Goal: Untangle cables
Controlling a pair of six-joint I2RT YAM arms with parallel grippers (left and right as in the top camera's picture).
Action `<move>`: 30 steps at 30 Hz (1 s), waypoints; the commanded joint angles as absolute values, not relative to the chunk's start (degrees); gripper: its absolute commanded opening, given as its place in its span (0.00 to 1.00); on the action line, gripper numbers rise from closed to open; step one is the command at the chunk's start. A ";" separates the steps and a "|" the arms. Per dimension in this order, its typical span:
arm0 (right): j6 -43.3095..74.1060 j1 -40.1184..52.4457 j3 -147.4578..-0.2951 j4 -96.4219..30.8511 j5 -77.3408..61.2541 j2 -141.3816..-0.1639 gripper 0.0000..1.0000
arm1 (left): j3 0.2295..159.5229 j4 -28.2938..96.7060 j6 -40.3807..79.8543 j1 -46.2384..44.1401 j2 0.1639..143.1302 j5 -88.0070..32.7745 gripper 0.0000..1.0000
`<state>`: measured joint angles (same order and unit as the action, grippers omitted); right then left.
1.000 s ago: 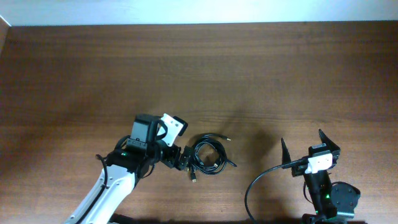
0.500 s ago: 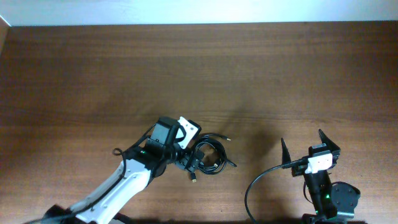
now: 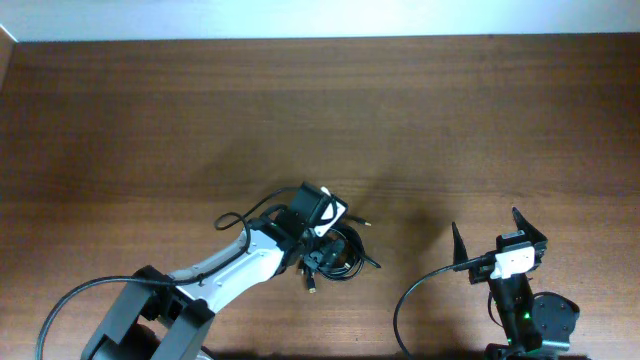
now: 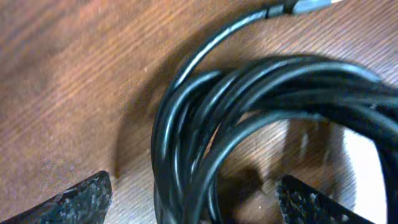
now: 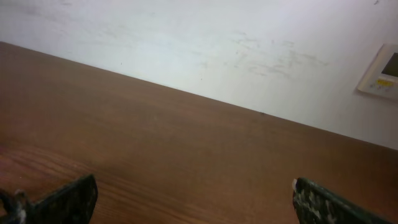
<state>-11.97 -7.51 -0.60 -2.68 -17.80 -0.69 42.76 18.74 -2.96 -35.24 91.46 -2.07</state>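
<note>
Cables [image 3: 345, 250] lie coiled near-centre on the table [image 3: 150, 120]; left gripper [image 4: 196, 202] sits over the coil, jaws spread astride it, likely lining up a pinch; right gripper [image 3: 492, 236] parked near-right, jaws spread, empty.

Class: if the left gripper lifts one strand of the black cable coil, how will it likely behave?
Probably floppy: the cables lie in loose, uneven loops, so a lifted strand would likely sag and drag the rest. Thin and glossy, they may slip from the left gripper.
</note>
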 commanded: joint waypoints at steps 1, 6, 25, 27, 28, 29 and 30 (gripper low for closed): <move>-11.79 -7.14 -0.32 -3.03 -17.32 -0.21 0.99 | 43.72 19.16 -2.59 -35.46 93.30 -0.99 0.86; -11.77 -7.14 -0.32 -3.03 -17.32 -0.21 0.99 | 43.72 19.20 -3.53 -35.48 93.32 -1.06 0.60; -11.79 -7.14 -0.32 -3.03 -17.32 -0.21 0.99 | 48.29 22.17 -3.44 -35.48 94.35 -1.23 0.00; -11.79 -7.14 -0.32 -3.03 -17.32 -0.21 0.99 | 51.70 25.85 -3.49 -35.48 92.86 -1.19 0.00; -11.79 -7.14 -0.32 -3.03 -17.32 -0.21 0.99 | 52.88 26.59 -3.49 -35.48 92.07 -1.19 0.00; -11.79 -7.14 -0.32 -3.03 -17.32 -0.21 0.99 | 54.35 26.94 -3.49 -35.48 90.59 -1.19 0.00; -11.77 -7.14 -0.32 -3.03 -17.32 -0.21 0.99 | 55.29 26.81 -3.51 -35.48 88.88 -1.17 0.00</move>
